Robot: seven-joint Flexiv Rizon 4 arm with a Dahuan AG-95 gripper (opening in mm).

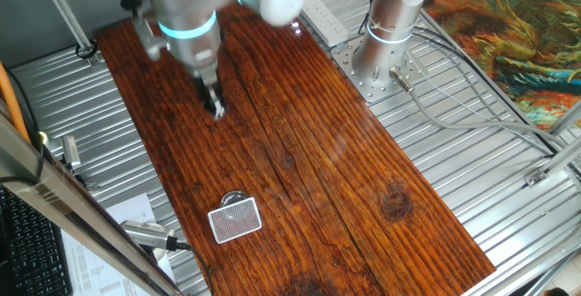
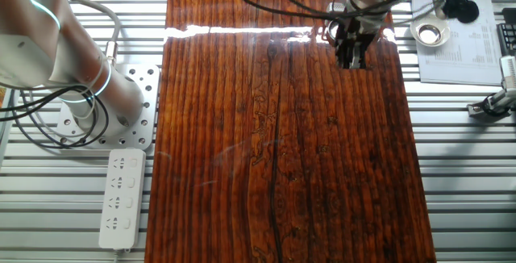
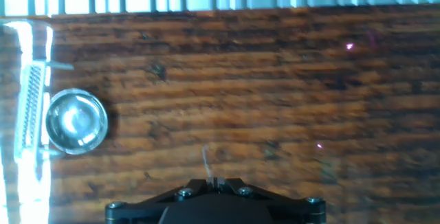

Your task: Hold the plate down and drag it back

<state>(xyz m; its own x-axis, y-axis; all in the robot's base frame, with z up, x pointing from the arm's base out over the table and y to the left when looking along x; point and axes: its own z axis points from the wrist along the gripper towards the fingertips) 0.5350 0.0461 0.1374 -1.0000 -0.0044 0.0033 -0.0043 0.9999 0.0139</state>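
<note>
The plate (image 3: 76,121) lies flat on the bench (image 1: 345,178), a small shiny round dish with a raised rim. In the hand view it sits at the left of the picture, touching or just beside the card (image 3: 31,114), which lies between it and the bench's edge there. In one fixed view only a sliver of the plate (image 1: 233,196) shows, peeping out from behind the top edge of the card (image 1: 235,220); both sit near the bench's near-left corner in that view. In the other fixed view the plate is hidden behind the tool.

The tool (image 1: 216,107) hangs over the wood well apart from the plate, further up the bench and a little farther from its left edge as that view has it. In the other fixed view the tool (image 2: 352,56) is near the far-right corner of the bench, its dark fingers pointing down at the boards. It holds nothing. The fingertips stand close together, but whether they are quite closed I cannot tell; the hand view shows only the black base of the tool (image 3: 214,203) at the bottom edge.

Off the bench, a white power strip (image 2: 121,198) lies on the metal slats beside the arm's base (image 2: 97,110), and a printed sheet (image 2: 455,49) lies past the right edge.
</note>
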